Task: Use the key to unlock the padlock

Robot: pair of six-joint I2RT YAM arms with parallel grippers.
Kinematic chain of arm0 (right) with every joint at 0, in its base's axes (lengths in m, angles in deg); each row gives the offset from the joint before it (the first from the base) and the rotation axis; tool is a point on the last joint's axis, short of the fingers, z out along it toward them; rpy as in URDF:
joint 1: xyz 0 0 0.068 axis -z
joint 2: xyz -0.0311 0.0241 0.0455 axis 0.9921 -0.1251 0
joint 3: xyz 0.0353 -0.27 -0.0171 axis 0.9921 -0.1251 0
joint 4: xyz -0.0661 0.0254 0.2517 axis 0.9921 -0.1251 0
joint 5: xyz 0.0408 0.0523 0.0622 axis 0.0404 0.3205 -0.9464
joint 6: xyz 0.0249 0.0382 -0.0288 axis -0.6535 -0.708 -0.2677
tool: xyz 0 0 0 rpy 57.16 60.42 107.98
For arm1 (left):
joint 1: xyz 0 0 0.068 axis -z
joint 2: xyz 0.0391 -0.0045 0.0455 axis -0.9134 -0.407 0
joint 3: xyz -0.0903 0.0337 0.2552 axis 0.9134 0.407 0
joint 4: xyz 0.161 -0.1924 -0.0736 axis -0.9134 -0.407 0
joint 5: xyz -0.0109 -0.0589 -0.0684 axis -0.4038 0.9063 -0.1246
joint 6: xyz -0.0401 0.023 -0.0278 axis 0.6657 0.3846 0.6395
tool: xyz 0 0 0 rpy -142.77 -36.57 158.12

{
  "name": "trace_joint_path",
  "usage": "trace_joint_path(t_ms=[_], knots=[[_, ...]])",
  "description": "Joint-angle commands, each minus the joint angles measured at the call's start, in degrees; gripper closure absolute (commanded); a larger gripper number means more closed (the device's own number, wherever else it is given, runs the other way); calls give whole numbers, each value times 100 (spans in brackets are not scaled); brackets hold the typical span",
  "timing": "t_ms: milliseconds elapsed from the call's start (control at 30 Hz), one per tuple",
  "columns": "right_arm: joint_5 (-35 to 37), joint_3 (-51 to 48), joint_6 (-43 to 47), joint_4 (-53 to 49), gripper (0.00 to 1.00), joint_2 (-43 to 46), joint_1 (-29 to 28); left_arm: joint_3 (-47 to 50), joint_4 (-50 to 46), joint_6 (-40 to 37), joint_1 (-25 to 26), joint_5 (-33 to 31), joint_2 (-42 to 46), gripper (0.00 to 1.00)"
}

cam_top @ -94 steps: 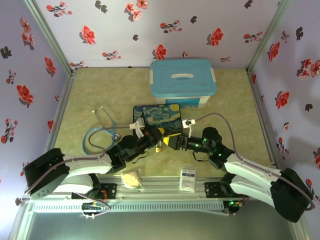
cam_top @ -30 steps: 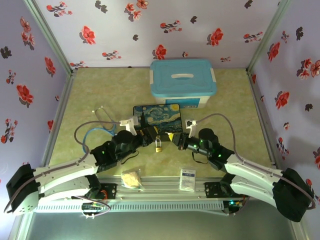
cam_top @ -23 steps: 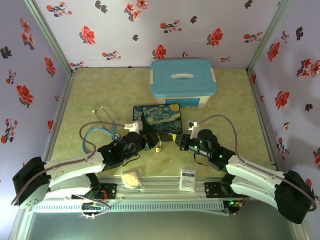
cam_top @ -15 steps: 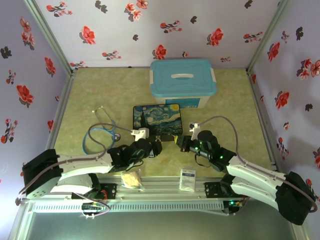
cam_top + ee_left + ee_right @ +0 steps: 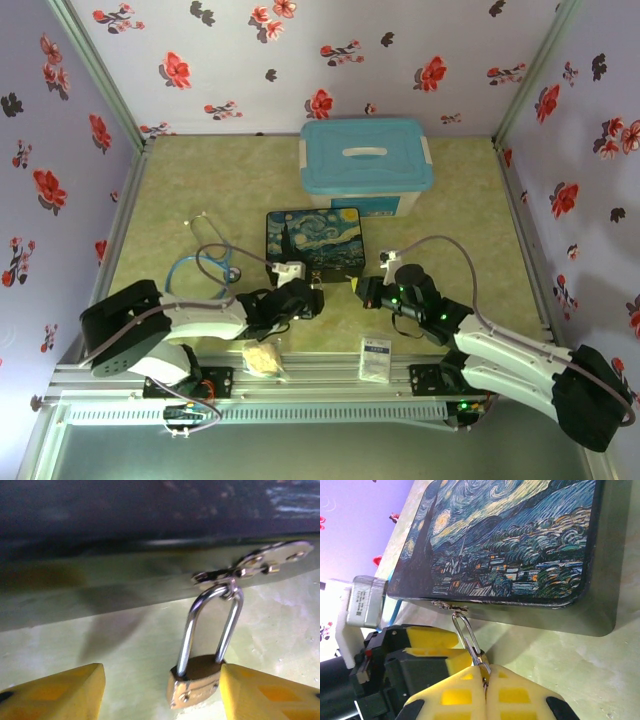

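Soft, even light is filling the overhead view. Below the dark box with swirly blue-yellow painted lid [image 5: 150, 510], shadow is darkening the pale green tabletop [image 5: 125, 645]; the box is blurring.

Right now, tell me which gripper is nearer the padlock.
Left. The left gripper straddles the padlock with open fingers; the right gripper, shut, points at it from its right.

Padlock [image 5: 197, 680] hung from hasp [image 5: 260, 565] on near side of box [image 5: 315, 238], bin [image 5: 366, 165] behind, stethoscope [image 5: 200, 265] left
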Motion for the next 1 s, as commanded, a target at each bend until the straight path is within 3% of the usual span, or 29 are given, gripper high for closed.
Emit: trace_joint_path(t_ms=[0,233,367,533,700,967], knots=[[36,-46,-36,-114,100,139,-53,-214,396,-402,-26,233,-201,38],[103,-149,-87,-322,100,414,-64,-404,256,-236,-35,243,-556,41],[155,-227,-135,-312,100,459,-78,-263,522,-71,-39,306,-643,47],[198,-248,-136,-279,100,391,-130,-181,687,42,-29,313,-621,63],[226,-239,-118,-166,100,190,-216,-228,612,103,-18,281,-666,64],[304,-310,-197,134,100,-83,-368,-69,941,332,52,224,-637,75]])
